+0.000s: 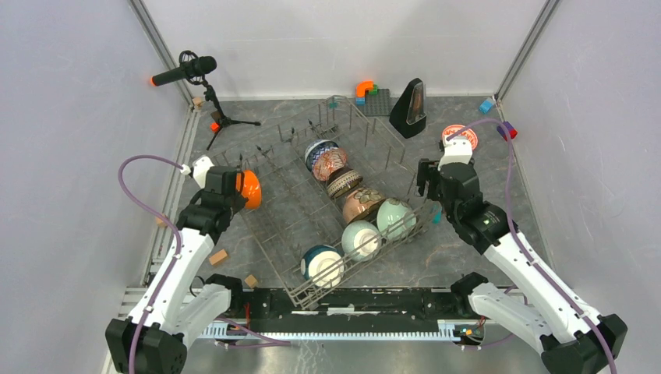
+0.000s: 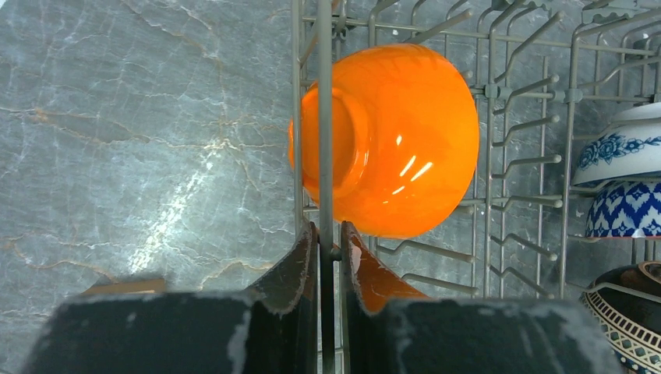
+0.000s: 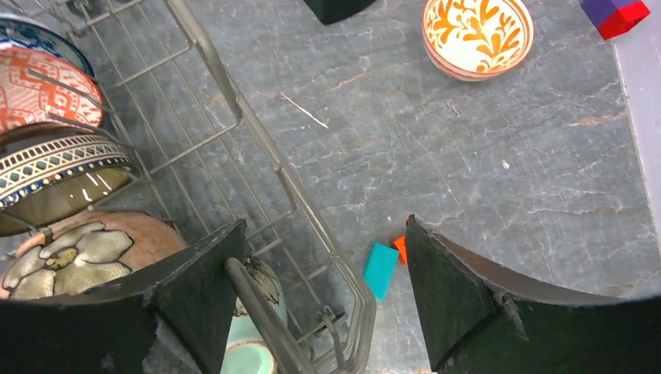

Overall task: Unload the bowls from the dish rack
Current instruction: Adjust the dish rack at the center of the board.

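Observation:
The dish rack (image 1: 300,210) lies at an angle in the middle of the table. It holds a row of bowls: blue-white (image 1: 318,150), red-lattice (image 1: 331,164), striped (image 1: 344,183), tan floral (image 1: 362,204), mint green (image 1: 396,218), pale (image 1: 360,239) and teal (image 1: 323,265). An orange bowl (image 2: 397,140) lies on its side against the rack's left side wire (image 2: 326,117). My left gripper (image 2: 327,230) is shut on that wire just below it. My right gripper (image 3: 321,226) is open astride the rack's right rail (image 3: 257,140). A red-floral bowl (image 3: 477,35) sits on the table.
A teal block (image 3: 380,269) and an orange one lie between the right fingers. A microphone on a tripod (image 1: 187,72), a black wedge (image 1: 411,109) and a grey baseplate with blocks (image 1: 374,97) stand at the back. Wooden blocks (image 1: 218,257) lie near left.

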